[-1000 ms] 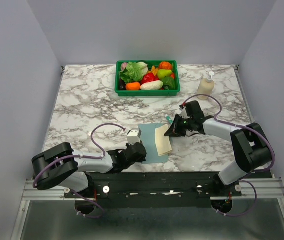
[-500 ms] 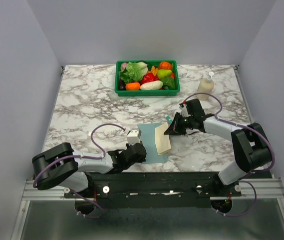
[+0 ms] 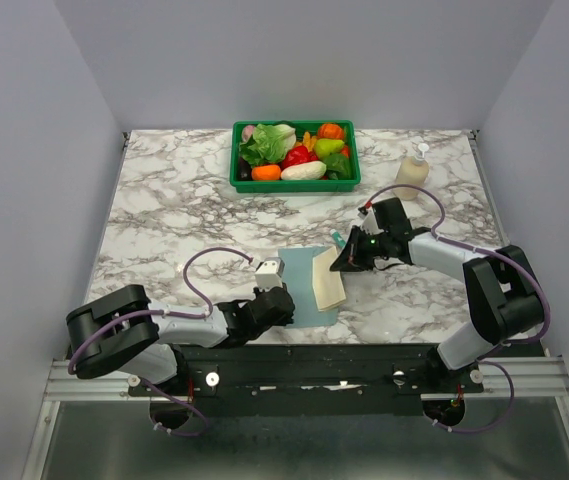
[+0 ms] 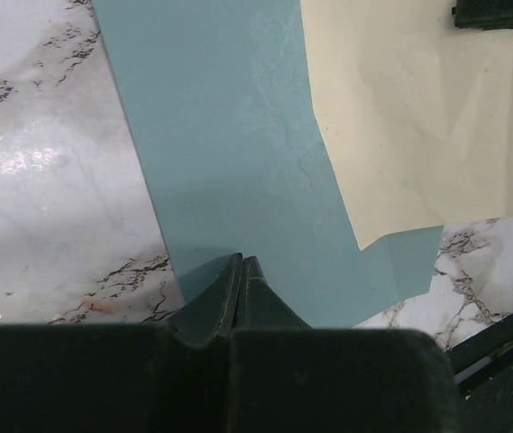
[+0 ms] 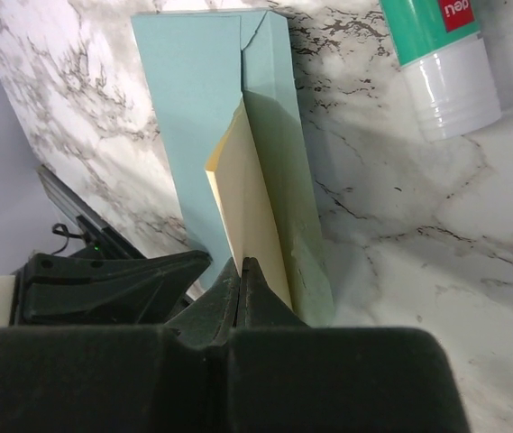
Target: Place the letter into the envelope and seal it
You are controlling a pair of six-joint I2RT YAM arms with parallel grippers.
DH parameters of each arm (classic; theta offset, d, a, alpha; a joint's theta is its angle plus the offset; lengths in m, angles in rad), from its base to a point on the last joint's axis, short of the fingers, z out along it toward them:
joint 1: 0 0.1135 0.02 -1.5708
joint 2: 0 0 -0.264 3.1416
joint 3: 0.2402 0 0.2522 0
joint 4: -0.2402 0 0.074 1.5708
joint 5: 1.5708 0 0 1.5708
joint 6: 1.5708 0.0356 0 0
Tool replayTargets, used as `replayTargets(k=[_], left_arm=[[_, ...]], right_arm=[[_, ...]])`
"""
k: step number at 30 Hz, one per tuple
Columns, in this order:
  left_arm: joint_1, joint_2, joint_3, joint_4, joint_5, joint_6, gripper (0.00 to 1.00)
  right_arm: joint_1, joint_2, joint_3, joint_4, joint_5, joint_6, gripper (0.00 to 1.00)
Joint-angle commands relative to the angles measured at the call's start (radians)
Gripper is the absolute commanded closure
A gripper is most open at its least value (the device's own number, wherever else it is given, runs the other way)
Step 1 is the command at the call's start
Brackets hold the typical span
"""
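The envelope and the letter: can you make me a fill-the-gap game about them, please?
1. The flat paper envelope pinched by the left end effector is coloured ____.
2. The right end effector grips the flat cream rectangular paper letter, so its jaws are ____, not open.
3. The plastic tray holding toy vegetables is coloured ____.
Missing words: teal; shut; green.

We see a white marble table (image 3: 164,210) with grey veins spreading under and beyond the jaws. Plain pale lilac-grey walls (image 3: 304,50) close it in far ahead and on both sides. An aluminium rail (image 3: 544,378) lies behind them, under soft, even light.
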Motion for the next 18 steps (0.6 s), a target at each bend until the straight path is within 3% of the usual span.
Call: replayTargets(k=[1,18], left_arm=[[-0.019,0.077,-0.051,-0.215,0.09,0.009,1.0],[-0.019,0.103,-0.048,-0.203,0.095,0.006,1.0]], right_arm=[[-0.003,0.008,-0.019,-0.013,-0.026,-0.092,0.99],[-0.003,-0.009,0.033,-0.105,-0.08,-0.306,0.99]])
